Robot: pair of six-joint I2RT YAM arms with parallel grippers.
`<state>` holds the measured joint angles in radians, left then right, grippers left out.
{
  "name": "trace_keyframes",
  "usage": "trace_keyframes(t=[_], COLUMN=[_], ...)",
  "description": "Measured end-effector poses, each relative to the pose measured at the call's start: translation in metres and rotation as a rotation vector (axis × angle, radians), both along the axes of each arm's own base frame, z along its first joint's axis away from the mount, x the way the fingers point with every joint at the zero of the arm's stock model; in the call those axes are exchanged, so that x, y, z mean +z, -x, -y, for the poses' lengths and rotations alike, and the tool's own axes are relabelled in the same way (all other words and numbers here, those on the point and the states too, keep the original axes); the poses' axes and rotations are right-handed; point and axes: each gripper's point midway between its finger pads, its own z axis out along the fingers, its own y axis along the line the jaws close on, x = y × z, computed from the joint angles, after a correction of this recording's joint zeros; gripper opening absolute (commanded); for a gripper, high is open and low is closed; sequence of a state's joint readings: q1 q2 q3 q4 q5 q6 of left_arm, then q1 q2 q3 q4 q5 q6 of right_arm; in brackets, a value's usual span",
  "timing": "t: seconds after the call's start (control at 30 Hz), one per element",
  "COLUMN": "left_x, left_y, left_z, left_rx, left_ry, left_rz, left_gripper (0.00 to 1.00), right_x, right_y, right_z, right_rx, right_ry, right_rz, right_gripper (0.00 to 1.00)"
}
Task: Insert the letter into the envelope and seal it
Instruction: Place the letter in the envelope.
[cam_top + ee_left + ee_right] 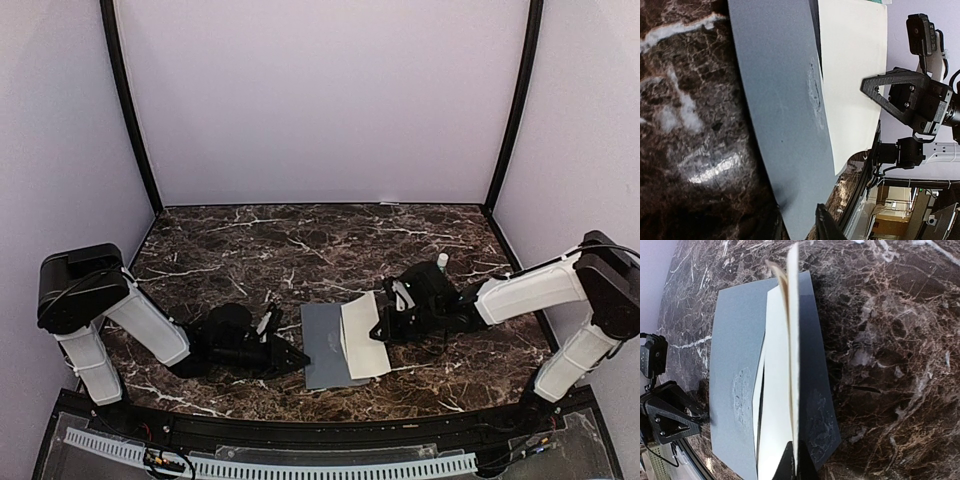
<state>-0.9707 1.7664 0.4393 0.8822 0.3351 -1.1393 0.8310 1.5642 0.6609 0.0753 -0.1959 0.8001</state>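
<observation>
The slate-grey envelope [322,345] lies flat on the marble table between the two arms. The cream letter [362,335] rests over its right part; in the left wrist view the letter [855,75] seems to have its left edge tucked under the envelope's [780,100] grey top layer. My right gripper [384,325] is shut on the letter's right edge, which stands up edge-on [793,360] above the envelope [735,365], between the closed fingertips of the right gripper [796,465]. My left gripper [298,358] is at the envelope's left edge, its jaws apart, one on either side of that edge [800,227].
A small white object [442,261] stands on the table behind the right arm. The black front rail [320,430] runs along the near edge. Plain walls close off the back and both sides.
</observation>
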Motion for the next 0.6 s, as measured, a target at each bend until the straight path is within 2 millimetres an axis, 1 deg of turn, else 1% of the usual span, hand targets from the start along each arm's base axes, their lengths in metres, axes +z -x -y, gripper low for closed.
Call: trace_keyframes(t=[0.17, 0.27, 0.47, 0.6], left_x=[0.003, 0.004, 0.005, 0.004], left_y=[-0.001, -0.001, -0.002, -0.001], left_z=[0.001, 0.002, 0.003, 0.003], left_rx=[0.002, 0.003, 0.003, 0.003], left_ry=[0.012, 0.017, 0.024, 0.022], left_rz=[0.005, 0.006, 0.008, 0.004], left_gripper=[0.22, 0.22, 0.22, 0.22], right_x=[0.012, 0.014, 0.009, -0.004], right_y=[-0.003, -0.005, -0.002, 0.001], right_z=[0.002, 0.003, 0.005, 0.006], right_rx=[-0.025, -0.036, -0.039, -0.035], right_ry=[-0.020, -0.021, -0.004, 0.019], right_rz=[0.027, 0.032, 0.014, -0.019], right_gripper=[0.00, 0.00, 0.00, 0.00])
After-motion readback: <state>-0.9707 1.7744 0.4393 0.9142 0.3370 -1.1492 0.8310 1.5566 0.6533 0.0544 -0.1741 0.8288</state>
